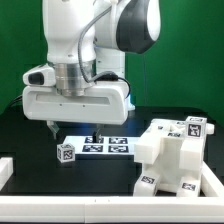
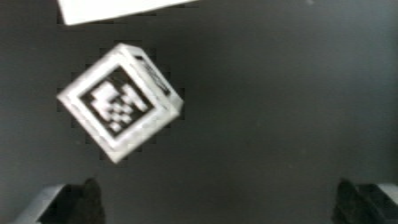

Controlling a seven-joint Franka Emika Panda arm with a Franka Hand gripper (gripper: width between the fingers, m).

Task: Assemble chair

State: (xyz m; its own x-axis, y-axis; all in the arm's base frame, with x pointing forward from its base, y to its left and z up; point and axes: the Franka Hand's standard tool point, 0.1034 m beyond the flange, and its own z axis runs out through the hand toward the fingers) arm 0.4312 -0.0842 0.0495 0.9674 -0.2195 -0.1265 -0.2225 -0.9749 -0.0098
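A small white chair piece (image 1: 67,153) with black-and-white tags lies on the black table in front of the marker board (image 1: 100,147). In the wrist view the piece (image 2: 119,98) lies turned like a diamond, apart from the fingers. My gripper (image 1: 71,132) hangs just above it, open and empty. In the wrist view the gripper (image 2: 221,205) has its two dark fingertips (image 2: 71,203) spread far apart, with only bare table between them. The blocky white partly joined chair structure (image 1: 172,155) stands at the exterior view's right, clear of the gripper.
A corner of the marker board (image 2: 125,8) shows in the wrist view. The white raised table border (image 1: 5,172) runs along the exterior view's left and along the front. A green wall stands behind.
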